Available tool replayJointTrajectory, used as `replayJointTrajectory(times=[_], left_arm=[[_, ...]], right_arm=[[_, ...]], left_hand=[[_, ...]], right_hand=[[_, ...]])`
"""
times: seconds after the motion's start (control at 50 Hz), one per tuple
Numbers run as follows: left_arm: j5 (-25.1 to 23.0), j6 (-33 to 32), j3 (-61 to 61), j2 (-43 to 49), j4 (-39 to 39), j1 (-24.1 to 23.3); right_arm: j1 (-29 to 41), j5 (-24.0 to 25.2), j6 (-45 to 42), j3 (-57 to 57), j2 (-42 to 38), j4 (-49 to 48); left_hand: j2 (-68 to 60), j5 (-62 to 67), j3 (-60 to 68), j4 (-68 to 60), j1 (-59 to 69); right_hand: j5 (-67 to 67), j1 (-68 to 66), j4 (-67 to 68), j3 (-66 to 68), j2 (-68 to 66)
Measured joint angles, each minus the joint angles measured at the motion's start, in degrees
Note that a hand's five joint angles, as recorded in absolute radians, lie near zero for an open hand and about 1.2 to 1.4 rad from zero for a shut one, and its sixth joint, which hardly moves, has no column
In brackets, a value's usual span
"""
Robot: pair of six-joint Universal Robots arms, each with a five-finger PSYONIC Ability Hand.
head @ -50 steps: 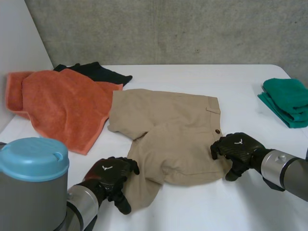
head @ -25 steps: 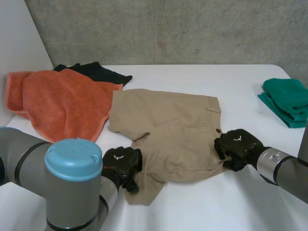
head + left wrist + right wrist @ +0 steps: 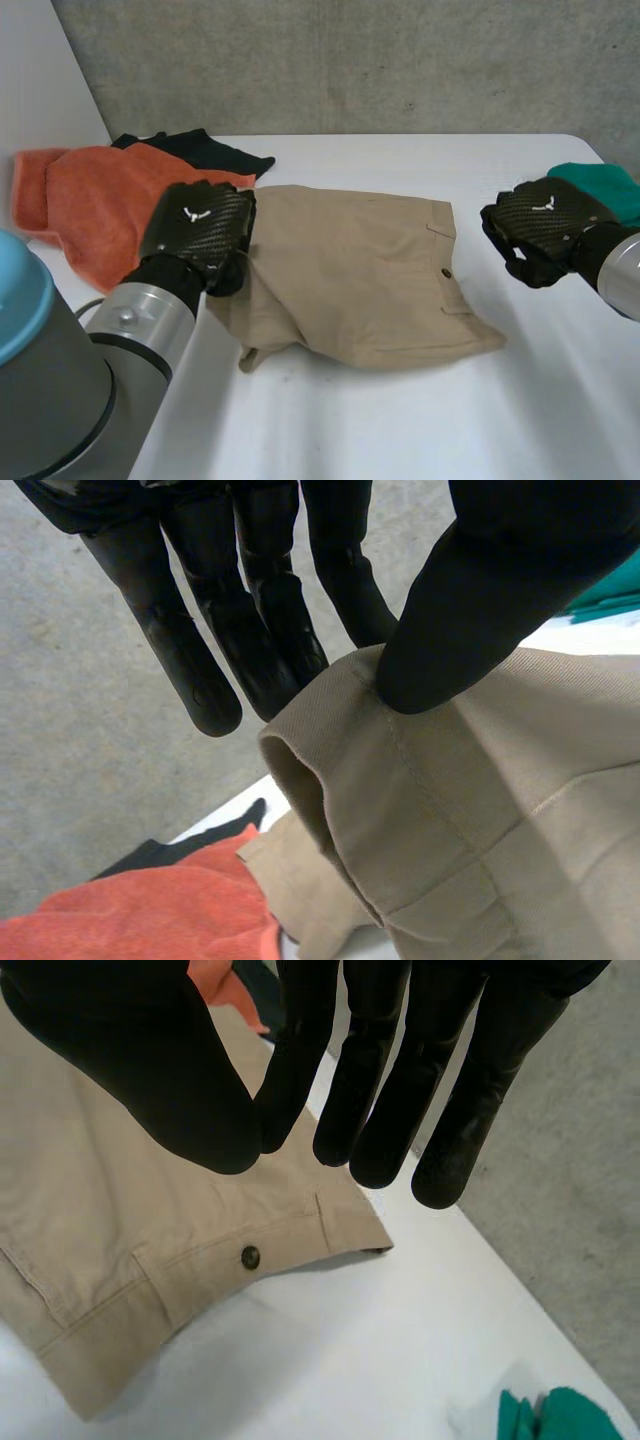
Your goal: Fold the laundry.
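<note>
The beige shorts (image 3: 360,280) lie in the middle of the white table (image 3: 400,430), their left part doubled over. My left hand (image 3: 200,232) is raised over the shorts' left edge. It pinches a leg hem (image 3: 330,780) between its thumb (image 3: 460,610) and straight fingers. My right hand (image 3: 545,228) hovers above the table just right of the waistband. Its thumb (image 3: 170,1080) touches a fingertip with no cloth between them. Beneath that hand lie the shorts' waistband button (image 3: 250,1256) and waistband corner (image 3: 350,1230).
An orange towel (image 3: 95,205) lies at the far left with a black garment (image 3: 205,148) behind it. Folded green towels (image 3: 610,185) sit at the right edge. Bare table stretches along the front.
Both hands closed and rose from the table. The left carried the leg hem up and away from me, doubling the shorts. The right came off the shorts and moved right, holding nothing.
</note>
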State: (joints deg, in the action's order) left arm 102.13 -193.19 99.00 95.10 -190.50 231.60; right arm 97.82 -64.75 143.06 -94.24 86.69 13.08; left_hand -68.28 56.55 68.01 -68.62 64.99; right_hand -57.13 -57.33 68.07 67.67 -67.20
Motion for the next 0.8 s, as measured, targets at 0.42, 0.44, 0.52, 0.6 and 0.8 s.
replayJointTrajectory(times=[0.42,0.44,0.52,0.6,0.8], left_arm=[[0.3,0.2,-1.1,13.4,-2.9,4.6],[0.3,0.3,-0.4,11.7,-2.7,4.7],[0.2,0.3,2.2,6.9,-2.1,4.8],[0.2,0.4,6.5,1.6,-1.3,4.5],[0.2,0.9,12.4,-1.0,1.5,3.2]], right_arm=[[0.4,-0.9,1.5,-3.8,-11.5,0.8],[0.4,-0.7,1.5,-4.4,-11.5,0.8],[0.3,-0.1,1.5,-6.3,-11.4,0.0],[0.4,0.7,1.6,-8.4,-11.9,-2.6],[0.7,0.7,1.6,-8.8,-17.4,-11.7]], left_hand=[[49.1,-48.0,-48.6,49.6,-44.5],[49.1,-48.0,-48.6,49.6,-44.5],[49.1,-48.0,-48.6,49.7,-44.6],[49.1,-47.9,-48.6,49.6,-44.6],[48.8,-47.4,-48.5,49.5,-44.5]], right_hand=[[38.3,31.9,-39.3,-39.2,38.4],[38.9,32.4,-39.9,-39.6,38.9],[39.6,32.4,-40.2,-39.7,39.1],[39.6,32.4,-40.2,-39.7,39.1],[33.6,27.9,-33.6,-33.0,32.3]])
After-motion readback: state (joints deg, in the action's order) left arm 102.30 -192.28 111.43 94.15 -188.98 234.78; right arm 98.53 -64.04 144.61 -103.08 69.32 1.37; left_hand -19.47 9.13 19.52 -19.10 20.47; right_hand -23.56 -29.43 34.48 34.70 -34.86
